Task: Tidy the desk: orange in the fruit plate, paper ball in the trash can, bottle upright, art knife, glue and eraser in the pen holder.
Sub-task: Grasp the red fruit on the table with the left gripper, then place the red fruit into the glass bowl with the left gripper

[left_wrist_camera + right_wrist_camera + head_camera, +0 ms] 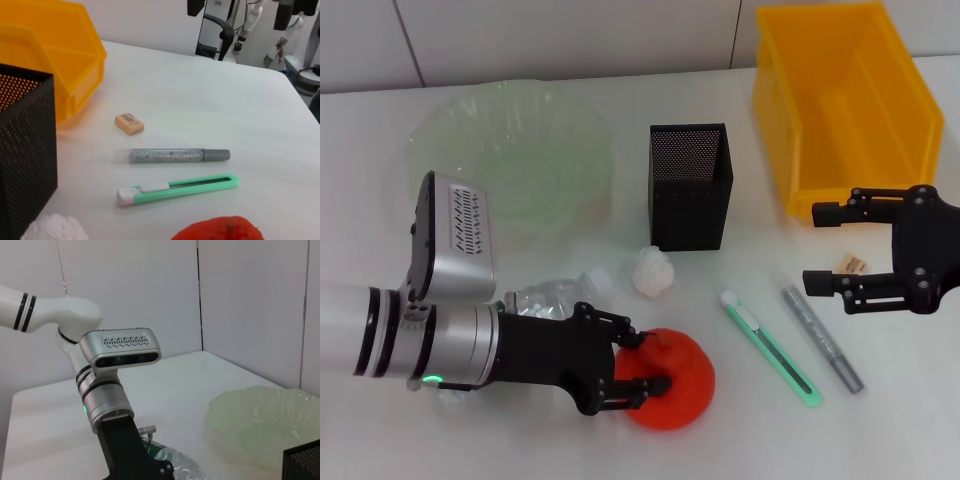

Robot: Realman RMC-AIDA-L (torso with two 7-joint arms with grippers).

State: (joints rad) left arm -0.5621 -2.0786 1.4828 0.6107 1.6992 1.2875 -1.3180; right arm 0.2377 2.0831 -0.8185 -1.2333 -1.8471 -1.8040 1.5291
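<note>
We see the left gripper [638, 365] low over the near part of the white desk [620, 85], its black fingers either side of the orange [670, 385]. One finger lies across the fruit's top edge, the other across its middle; jaws are still closing on it, so we read it as not yet gripped. The orange sits at the near edge in the head view, still on the desk, well apart from the pale green fruit plate [510, 150] at the far left.

Just behind the left wrist lies the clear plastic bottle [555, 297], on its side, partly hidden by the arm. The white paper ball [653, 270] sits btwn the bottle and the black mesh pen holder [690, 185], near the holder's front. The yellow bin [840, 100] stands far right, next to the holder w/ a gap btwn them.

The right gripper [830, 248] hovers in front of the bin's near wall, fingers wide apart, nothing in them. The small tan eraser [852, 264] shows in the gap btwn its fingers in the head view; we can't tell the height diff.

Near the right gripper, twd the robot, lie the grey glitter glue stick [822, 338] and the mint green art knife [770, 348], side by side, roughly parallel, not touching. The left wrist view shows the same row: eraser, glue, knife, w/ the orange's top at the frame edge.
</note>
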